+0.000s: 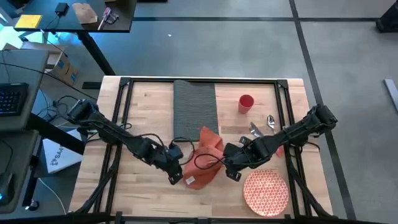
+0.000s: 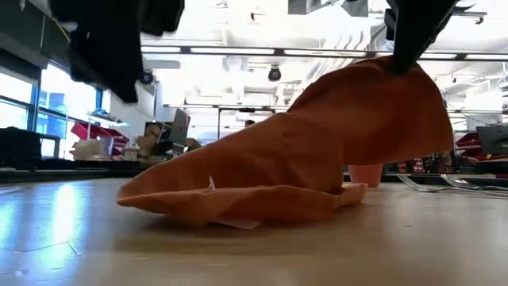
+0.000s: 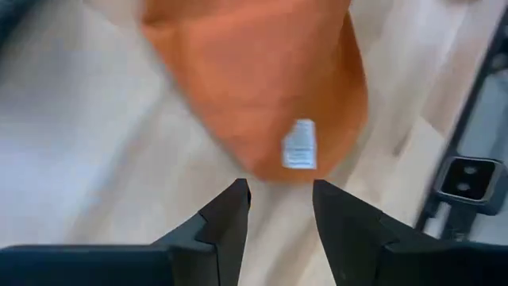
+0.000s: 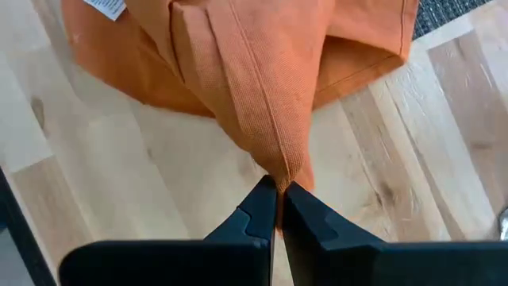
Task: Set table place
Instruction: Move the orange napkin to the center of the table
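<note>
An orange cloth napkin (image 1: pixel 203 158) lies crumpled on the wooden table (image 1: pixel 149 106), just near of the dark ribbed placemat (image 1: pixel 194 106). One part of it is raised, and my right gripper (image 4: pixel 278 187) is shut on that part. My left gripper (image 3: pixel 279 195) stands open at the napkin's near left end, by its white label (image 3: pixel 299 144), with nothing between its fingers. The patterned plate (image 1: pixel 266 191) lies at the near right. A red cup (image 1: pixel 246 102) stands right of the placemat, with a fork and spoon (image 1: pixel 261 127) near it. My right gripper pinches a raised, bunched fold of the napkin (image 4: pixel 276 163) between its two fingers, several layers together. In the low view the fold (image 2: pixel 397 79) is lifted above the table, with the cloth sloping down from it. The rest of the napkin (image 2: pixel 238 199) lies on the wood.
Black frame bars (image 1: pixel 124 99) run along the table's left, right and far edges. Cables hang from both arms over the table's middle. Bare wood lies at the near left (image 1: pixel 137 193). A dark desk with clutter (image 1: pixel 74 15) stands beyond the far left corner.
</note>
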### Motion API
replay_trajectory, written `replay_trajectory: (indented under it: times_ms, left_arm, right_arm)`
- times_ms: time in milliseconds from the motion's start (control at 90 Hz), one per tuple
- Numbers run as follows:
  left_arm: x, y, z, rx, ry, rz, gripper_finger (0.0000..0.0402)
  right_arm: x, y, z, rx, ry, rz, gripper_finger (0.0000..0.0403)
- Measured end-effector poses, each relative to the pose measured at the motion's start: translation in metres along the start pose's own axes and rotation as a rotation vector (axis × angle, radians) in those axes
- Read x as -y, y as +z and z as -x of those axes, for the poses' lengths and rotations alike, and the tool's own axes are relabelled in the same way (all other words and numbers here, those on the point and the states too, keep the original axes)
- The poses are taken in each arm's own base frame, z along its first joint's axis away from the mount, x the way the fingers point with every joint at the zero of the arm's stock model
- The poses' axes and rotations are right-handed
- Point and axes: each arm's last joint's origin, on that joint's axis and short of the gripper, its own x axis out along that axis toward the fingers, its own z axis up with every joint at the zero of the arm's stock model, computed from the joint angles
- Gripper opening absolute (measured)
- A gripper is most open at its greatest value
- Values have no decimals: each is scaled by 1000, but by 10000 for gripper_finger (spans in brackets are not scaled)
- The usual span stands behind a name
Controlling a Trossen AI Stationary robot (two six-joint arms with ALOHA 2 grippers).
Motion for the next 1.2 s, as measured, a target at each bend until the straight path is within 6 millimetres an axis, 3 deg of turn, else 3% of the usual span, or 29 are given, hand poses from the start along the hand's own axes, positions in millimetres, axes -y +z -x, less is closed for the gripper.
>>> replay_trajectory:
  times_ms: [256, 500, 567, 689, 844, 1044, 1200]
  left_arm:
    - [-19, -14, -46, -1, -16, 244, 129]
    - [-17, -16, -79, 35, -97, 263, 124]
    - [-15, -16, -83, 43, -119, 261, 101]
    - [-13, -15, -80, 48, -123, 197, 18]
    - [-3, -9, -41, 67, -77, 105, 2]
    - [20, 5, 57, 87, 104, -124, 0]
    - [31, 17, 117, 115, 207, -284, 0]
  right_arm:
    - [-1, 1, 0, 7, 8, -2, 0]
    - [-2, 2, 1, 21, 22, -5, 0]
    - [-2, 2, 1, 24, 25, -5, 0]
    - [-3, 2, 1, 28, 32, -4, 0]
    - [-6, -2, 5, 11, 63, -28, 0]
    - [-21, -10, 12, 18, 179, -23, 0]
    - [-25, -21, -7, 42, 219, -30, 0]
